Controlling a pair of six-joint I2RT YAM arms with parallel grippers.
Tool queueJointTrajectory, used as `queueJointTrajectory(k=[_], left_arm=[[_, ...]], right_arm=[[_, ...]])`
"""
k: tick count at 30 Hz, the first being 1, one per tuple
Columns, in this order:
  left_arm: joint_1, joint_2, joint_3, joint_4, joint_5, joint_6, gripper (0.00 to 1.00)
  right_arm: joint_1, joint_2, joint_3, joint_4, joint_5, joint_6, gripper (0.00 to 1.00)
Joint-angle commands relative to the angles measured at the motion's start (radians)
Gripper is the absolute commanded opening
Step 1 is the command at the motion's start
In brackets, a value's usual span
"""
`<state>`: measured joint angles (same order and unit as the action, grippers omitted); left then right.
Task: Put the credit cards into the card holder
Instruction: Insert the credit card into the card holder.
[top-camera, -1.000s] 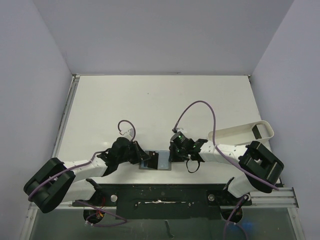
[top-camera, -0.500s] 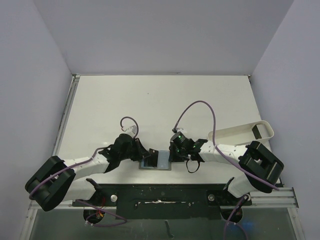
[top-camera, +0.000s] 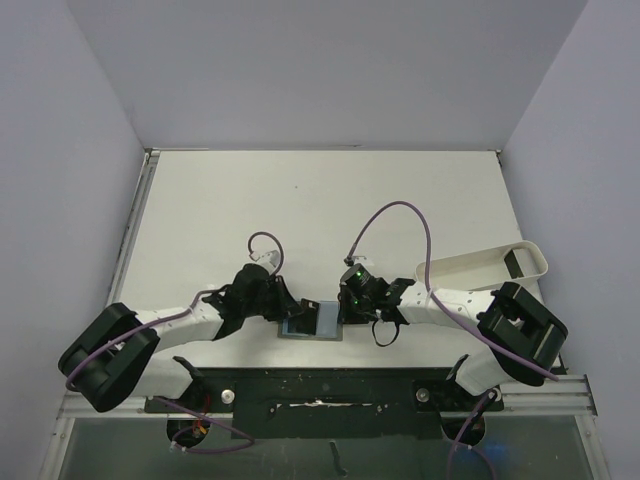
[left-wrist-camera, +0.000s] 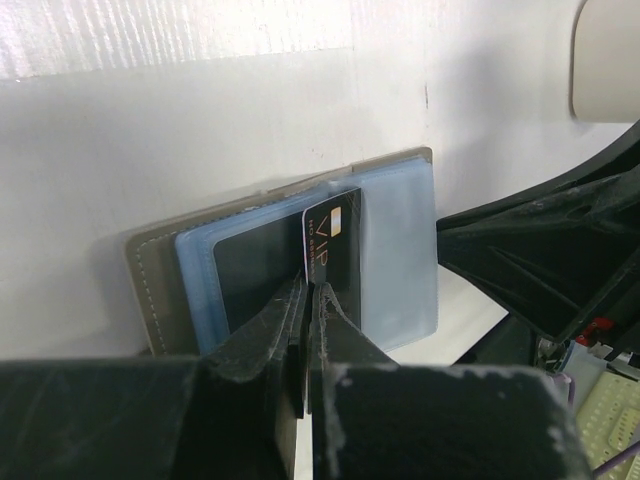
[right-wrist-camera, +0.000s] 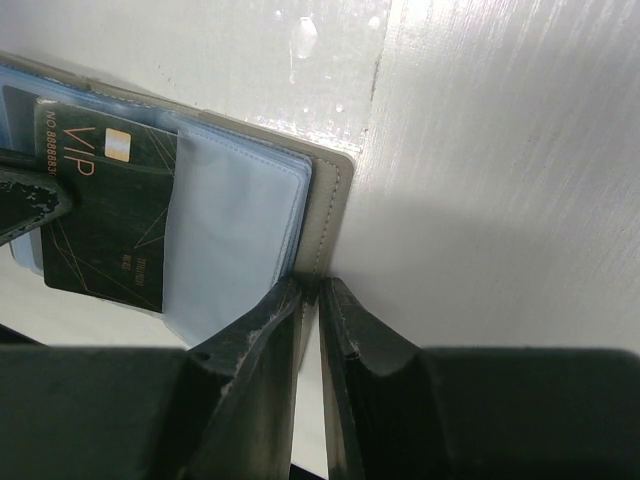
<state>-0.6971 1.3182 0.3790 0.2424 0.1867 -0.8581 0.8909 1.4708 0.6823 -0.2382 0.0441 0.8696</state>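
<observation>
The card holder (top-camera: 325, 322) lies open near the table's front edge, grey-olive outside, light blue lining (left-wrist-camera: 400, 250) inside. My left gripper (left-wrist-camera: 309, 290) is shut on a black VIP credit card (left-wrist-camera: 335, 245) and holds it partly inside a blue sleeve. Another dark card (left-wrist-camera: 255, 270) sits in the left sleeve. My right gripper (right-wrist-camera: 310, 290) is shut on the holder's grey-olive edge (right-wrist-camera: 330, 215) and pins it. The black card also shows in the right wrist view (right-wrist-camera: 105, 220). One more dark card (top-camera: 512, 263) lies in the tray.
A white oblong tray (top-camera: 470, 268) stands at the right, beside the right arm. Its corner shows in the left wrist view (left-wrist-camera: 603, 60). The black base rail (top-camera: 320, 390) runs along the near edge. The grey side walls stand close on both sides.
My left arm has shifted slightly right, but its gripper has hardly moved. The right arm has not moved.
</observation>
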Motion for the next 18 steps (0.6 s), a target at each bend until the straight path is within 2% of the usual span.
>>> queueJointTrajectory(k=[1,11,18], left_arm=[[-0.006,0.029,0.038,-0.071,0.04,0.042,0.0],[-0.01,-0.018,0.045,-0.143,-0.015,-0.027,0.0],[-0.01,-0.071,0.003,-0.122,-0.057,-0.106,0.0]], right_arm=[[0.011,0.018,0.005,-0.008,0.029,-0.003,0.16],[0.01,0.013,0.008,-0.016,0.035,0.0,0.15],[0.012,0.011,0.008,-0.017,0.039,0.007,0.15]])
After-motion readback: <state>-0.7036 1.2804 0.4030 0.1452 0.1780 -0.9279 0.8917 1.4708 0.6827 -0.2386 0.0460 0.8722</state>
